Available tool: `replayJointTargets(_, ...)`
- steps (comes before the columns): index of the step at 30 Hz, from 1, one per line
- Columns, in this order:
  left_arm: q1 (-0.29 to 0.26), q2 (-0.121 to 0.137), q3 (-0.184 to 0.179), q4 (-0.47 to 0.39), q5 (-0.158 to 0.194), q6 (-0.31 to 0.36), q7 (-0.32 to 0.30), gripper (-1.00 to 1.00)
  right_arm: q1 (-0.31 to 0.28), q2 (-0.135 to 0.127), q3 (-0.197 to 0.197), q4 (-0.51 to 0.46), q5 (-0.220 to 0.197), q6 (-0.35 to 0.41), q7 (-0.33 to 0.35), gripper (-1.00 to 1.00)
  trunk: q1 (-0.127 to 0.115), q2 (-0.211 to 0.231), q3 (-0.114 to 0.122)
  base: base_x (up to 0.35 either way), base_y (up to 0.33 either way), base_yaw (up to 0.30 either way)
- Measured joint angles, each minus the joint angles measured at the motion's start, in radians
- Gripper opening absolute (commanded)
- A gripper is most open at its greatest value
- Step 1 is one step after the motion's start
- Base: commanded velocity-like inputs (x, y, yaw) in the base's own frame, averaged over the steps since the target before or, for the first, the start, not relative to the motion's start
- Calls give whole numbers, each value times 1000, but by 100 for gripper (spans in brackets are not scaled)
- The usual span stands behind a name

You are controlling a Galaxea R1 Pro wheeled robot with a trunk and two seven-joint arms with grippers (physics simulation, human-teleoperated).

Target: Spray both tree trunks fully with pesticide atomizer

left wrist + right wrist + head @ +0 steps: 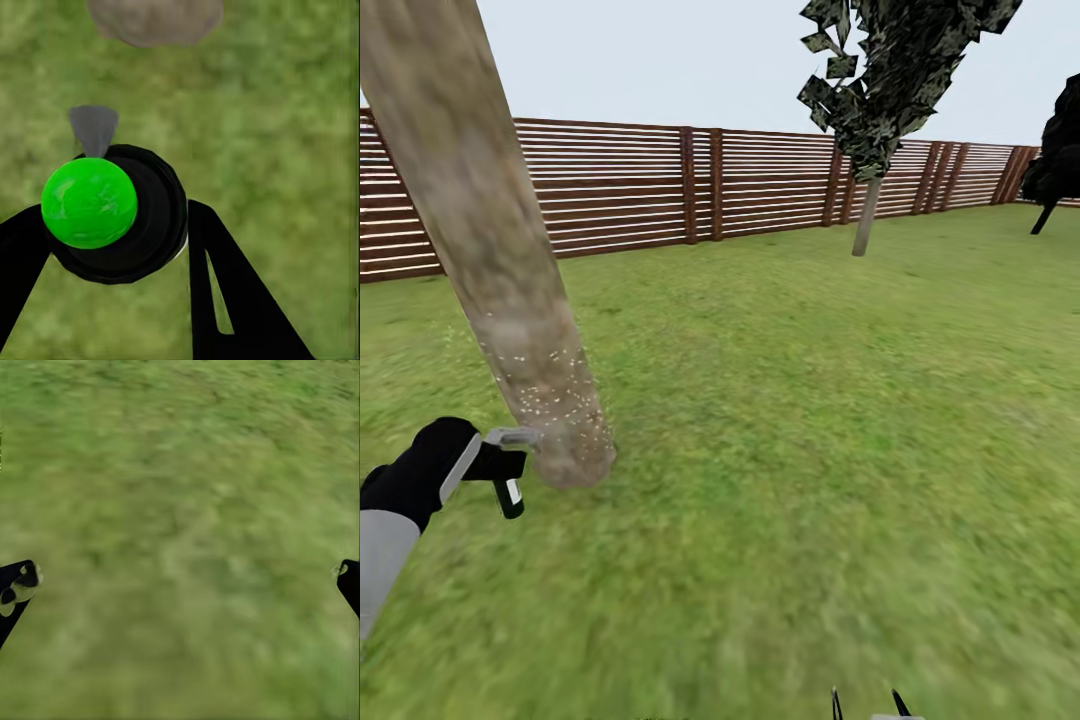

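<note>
One tree's thick, pale mottled trunk (pixel 480 230) leans across the left of the head view and meets the lawn close in front of me. Whitish-yellow pesticide specks (pixel 550 390) dot its lower part. My left gripper (pixel 500 468) is shut on the pesticide atomizer (pixel 510 495), a dark bottle with a white label. Its grey spray head (pixel 512 437) points at the trunk's base from a short gap. In the left wrist view the atomizer (pixel 127 225) sits between black fingers (pixel 225 300), with a green ball on it and the trunk base (pixel 154 19) beyond. My right gripper (pixel 184 585) hangs open over grass.
Green lawn (pixel 790 420) spreads all around. A brown slat fence (pixel 660 185) closes the back. A thin-stemmed dark-leaved tree (pixel 867 215) stands far right of centre, and a dark bush (pixel 1060 150) sits at the right edge. My right gripper's tips (pixel 867 705) peek in at the bottom.
</note>
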Motion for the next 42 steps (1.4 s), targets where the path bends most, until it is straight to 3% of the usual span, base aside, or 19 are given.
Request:
replayJointTargets(2,-5,-27,-4,-1,-4,4,1,-100,0,0,0,0,0,0,0,100,0,0,0,-107,-252,195)
replayJointTargets(7,-11,-34,-5,-6,-14,6,2,-100,0,0,0,0,0,0,0,100,0,0,0,-209,-190,53)
replayJointTargets(11,-70,-49,-7,-22,-12,11,2,-100,0,0,0,0,0,0,0,100,0,0,0,-30,-26,5)
replayJointTargets(15,-166,-55,-7,-7,-8,16,-1,-100,0,0,0,0,0,0,0,100,0,0,0,0,0,0)
replayJointTargets(20,-184,-56,-9,-9,-7,16,-4,-100,0,0,0,0,0,0,0,100,0,0,0,0,0,0)
replayJointTargets(21,-185,-62,-10,-12,-4,16,-4,-100,0,0,0,0,0,0,0,100,0,0,0,0,0,0)
replayJointTargets(24,-239,-113,-9,-10,2,20,-6,-100,0,0,0,0,0,0,0,100,0,0,0,0,0,0)
replayJointTargets(26,-251,-119,-11,-4,-7,20,-5,-100,0,0,0,0,0,0,0,100,0,0,0,0,0,0)
replayJointTargets(30,-255,-78,-11,19,-12,21,-6,-100,0,0,0,0,0,0,0,100,0,0,0,0,0,0)
replayJointTargets(38,-254,-56,-11,21,-17,20,-6,-100,0,0,1,0,0,0,0,100,0,0,0,-158,162,0)
replayJointTargets(42,-242,-5,-12,23,-21,18,-5,-100,0,0,1,0,0,0,0,100,0,0,0,-51,298,0)
